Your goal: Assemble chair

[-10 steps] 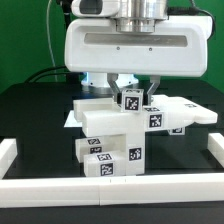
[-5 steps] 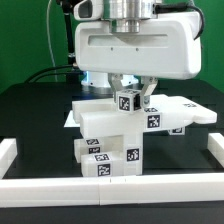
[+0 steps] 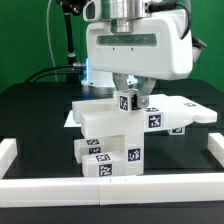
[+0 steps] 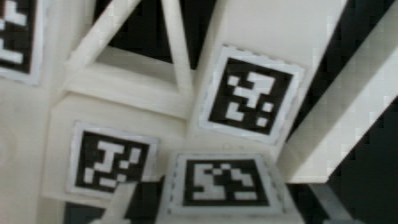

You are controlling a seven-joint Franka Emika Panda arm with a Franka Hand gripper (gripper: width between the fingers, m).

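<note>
Gripper: My arm's two-finger gripper [image 3: 133,95] hangs straight down from its broad glossy white housing [image 3: 138,50], over the middle of the matte black table [image 3: 30,110].

Jaws: Clenched on a small matte-white cube-ended leg [image 3: 128,101]. In the exterior view I see one light grey finger on each side of it.

Leg: It sits at the very top of the stack, with one tagged face turned toward the exterior camera. Its lower end meets the white part beneath it.

Chair: The partly built chair [image 3: 110,130], a stack of blocky matte-white plastic slabs and blocks, stands near the table's centre. A long flat slab [image 3: 190,112] juts out toward the exterior view's right. Tagged blocks form the base.

Rails: Plain white border rails [image 3: 110,188] run along the near edge and up both sides. The chair's base stands just behind the near rail, and I cannot tell whether they touch.

Wrist view: Close and soft. White faces fill the picture, carrying four black-and-white square tags [image 4: 249,95] with dark gaps between the parts. I cannot make out the fingers here.

Backdrop: A green wall [image 3: 20,40], with black cables [image 3: 62,40] hanging at the exterior view's left.
</note>
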